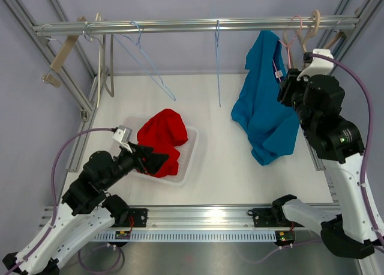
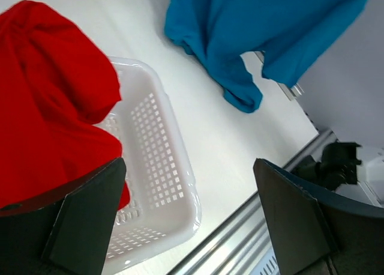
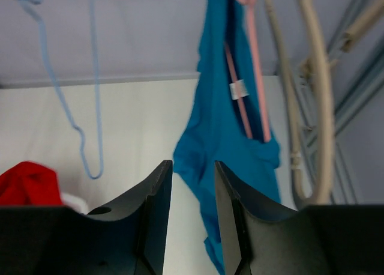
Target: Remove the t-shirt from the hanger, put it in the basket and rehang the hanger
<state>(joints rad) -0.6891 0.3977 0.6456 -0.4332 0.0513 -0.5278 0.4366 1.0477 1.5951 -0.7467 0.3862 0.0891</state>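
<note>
A blue t-shirt (image 1: 264, 113) hangs on a pink hanger (image 3: 255, 65) from the rail (image 1: 180, 26) at the back right, its hem hanging above the table. It also shows in the right wrist view (image 3: 222, 137) and the left wrist view (image 2: 240, 23). My right gripper (image 1: 287, 92) is raised beside the shirt's right edge, near the collar. In its own view the right gripper (image 3: 193, 164) has its jaws a narrow gap apart with nothing between them. My left gripper (image 1: 157, 161) hovers over the basket. In its own view the left gripper (image 2: 189, 164) is wide open and empty.
A white perforated basket (image 1: 191, 152) at centre left holds a red garment (image 1: 161, 134). Empty blue wire hangers (image 1: 150, 65) (image 1: 218, 59) hang from the rail. Wooden hangers (image 1: 63, 53) hang at the far left and beige ones (image 1: 312, 26) at the far right. Frame posts stand at both sides.
</note>
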